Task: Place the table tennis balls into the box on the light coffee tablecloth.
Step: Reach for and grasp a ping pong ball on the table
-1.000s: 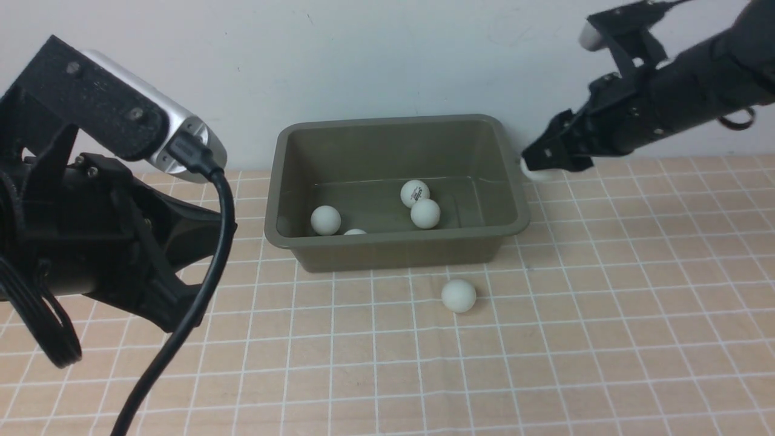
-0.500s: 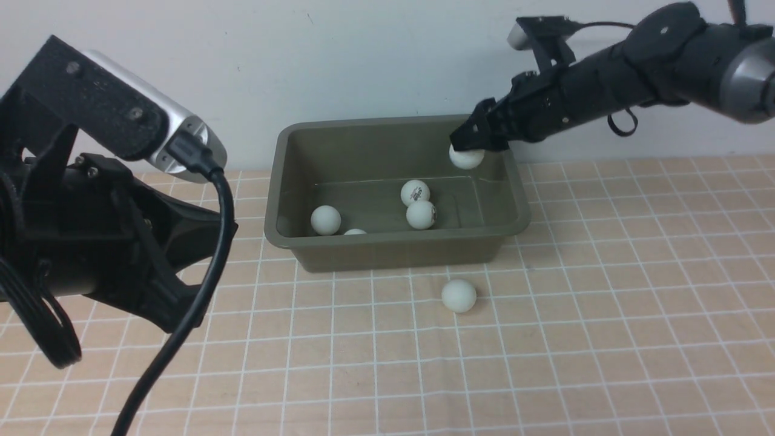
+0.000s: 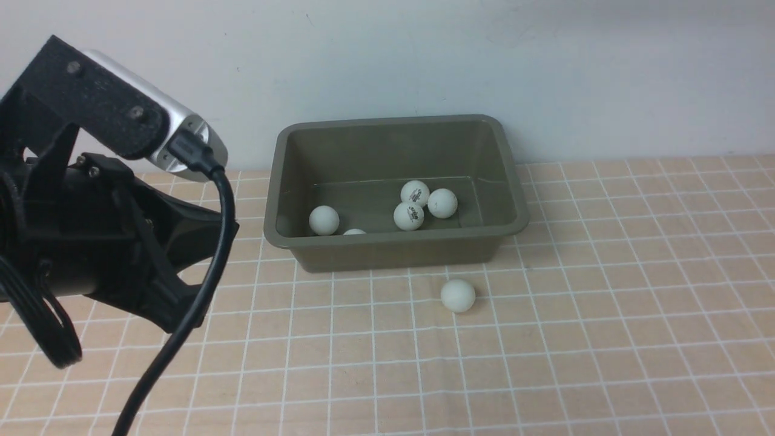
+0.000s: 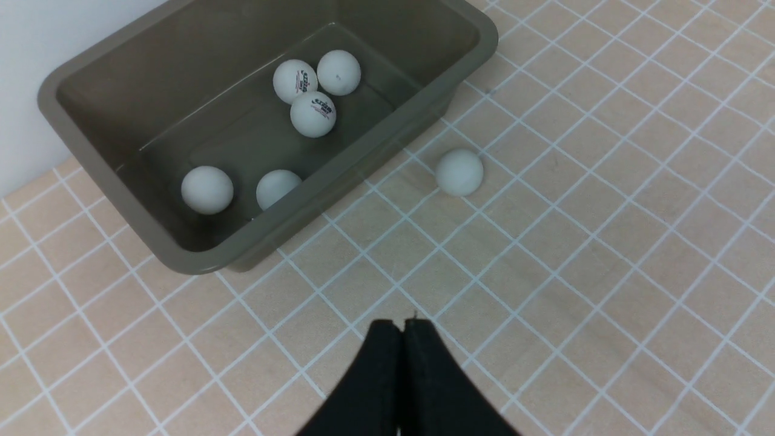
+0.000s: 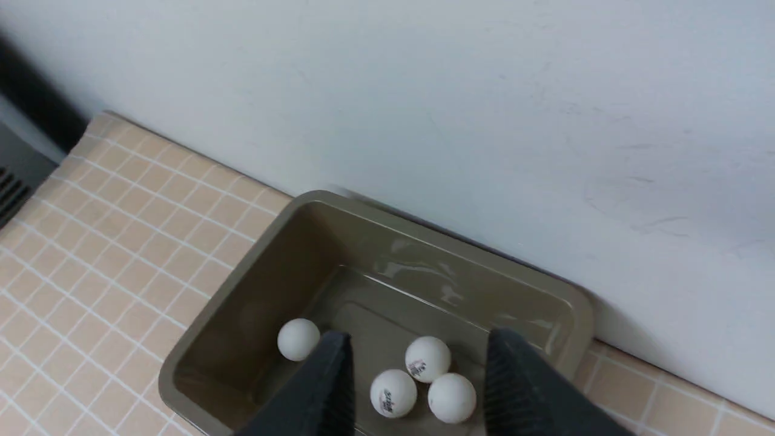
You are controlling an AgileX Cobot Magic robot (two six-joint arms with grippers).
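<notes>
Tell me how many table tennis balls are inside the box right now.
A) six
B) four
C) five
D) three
C: the left wrist view shows five in the box, a cluster of three plus a pair toward its left end, while one ball lies outside on the tablecloth.

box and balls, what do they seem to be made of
The box looks like olive-green moulded plastic, semi-glossy: soft highlights on its inner walls, rounded corners. The balls are probably white plastic, matte: even shading, no glare, small printed logos on some.
</notes>
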